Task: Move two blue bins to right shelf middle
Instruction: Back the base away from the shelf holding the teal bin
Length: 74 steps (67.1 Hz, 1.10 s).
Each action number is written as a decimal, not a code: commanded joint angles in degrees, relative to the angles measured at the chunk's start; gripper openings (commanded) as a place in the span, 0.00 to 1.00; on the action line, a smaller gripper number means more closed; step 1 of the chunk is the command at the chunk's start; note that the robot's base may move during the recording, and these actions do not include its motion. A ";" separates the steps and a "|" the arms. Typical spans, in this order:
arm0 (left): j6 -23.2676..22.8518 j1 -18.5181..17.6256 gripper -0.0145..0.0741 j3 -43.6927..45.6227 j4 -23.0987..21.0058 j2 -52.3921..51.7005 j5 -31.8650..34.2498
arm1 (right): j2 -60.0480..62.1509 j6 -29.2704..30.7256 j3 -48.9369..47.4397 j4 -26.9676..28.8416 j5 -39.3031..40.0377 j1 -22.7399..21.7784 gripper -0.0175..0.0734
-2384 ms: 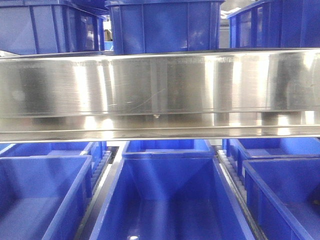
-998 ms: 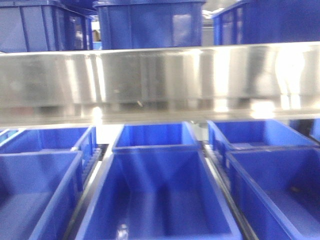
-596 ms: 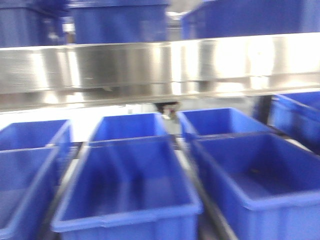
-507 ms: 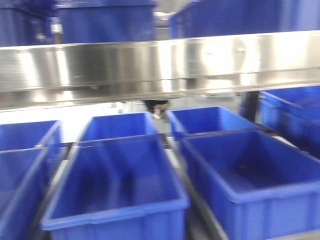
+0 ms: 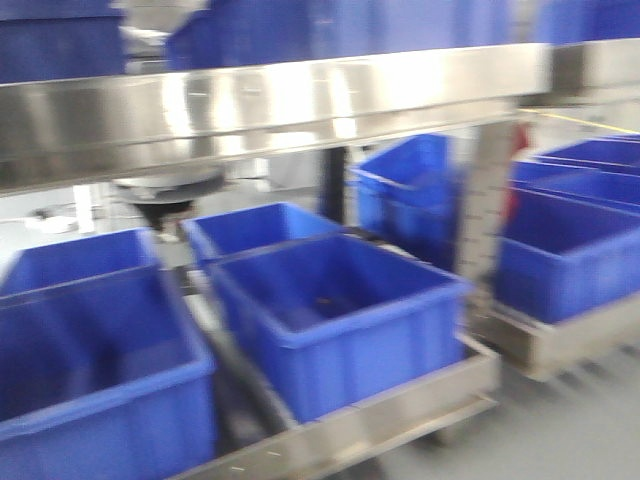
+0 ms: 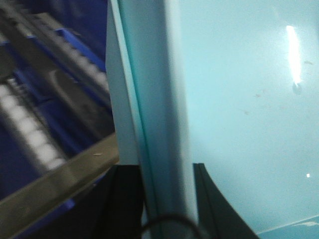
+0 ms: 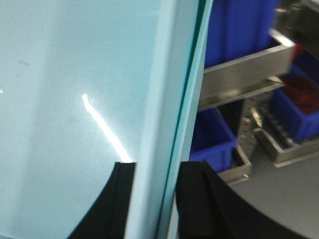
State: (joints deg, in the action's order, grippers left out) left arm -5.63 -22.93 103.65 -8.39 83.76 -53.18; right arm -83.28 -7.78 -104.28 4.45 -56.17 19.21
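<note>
Pulling back and swinging aside from the stainless-steel rail [image 5: 280,95] that filled the front view, the robot now sees the dark blue bins [image 5: 340,310] from farther off, apparently mid-transit, with left gripper [image 6: 169,196] and right gripper [image 7: 155,196] each clamped on a wall of the pale cyan bin [image 6: 239,99] carried between them.

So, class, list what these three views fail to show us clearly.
1. Left wrist view: the pale bin, straddled by the left hand, overruns the frame; one bin or two, cannot tell.
2. Right wrist view: same at the right hand.
3. Front view: motion blur; the speck in the dark blue bin is unreadable.
</note>
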 commanded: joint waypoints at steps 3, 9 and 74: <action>0.87 -0.16 0.04 1.02 -2.95 -1.08 5.08 | 0.49 -0.24 -0.64 -0.60 4.13 -0.16 0.02; 0.87 -0.16 0.04 1.02 -2.95 -1.08 5.08 | 0.49 -0.24 -0.64 -0.60 4.13 -0.16 0.02; 0.87 -0.16 0.04 1.02 -2.95 -1.08 5.08 | 0.49 -0.24 -0.64 -0.60 4.13 -0.16 0.02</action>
State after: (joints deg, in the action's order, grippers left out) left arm -5.63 -22.93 103.65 -8.50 83.87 -53.18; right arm -83.28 -7.78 -104.28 4.45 -56.17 19.21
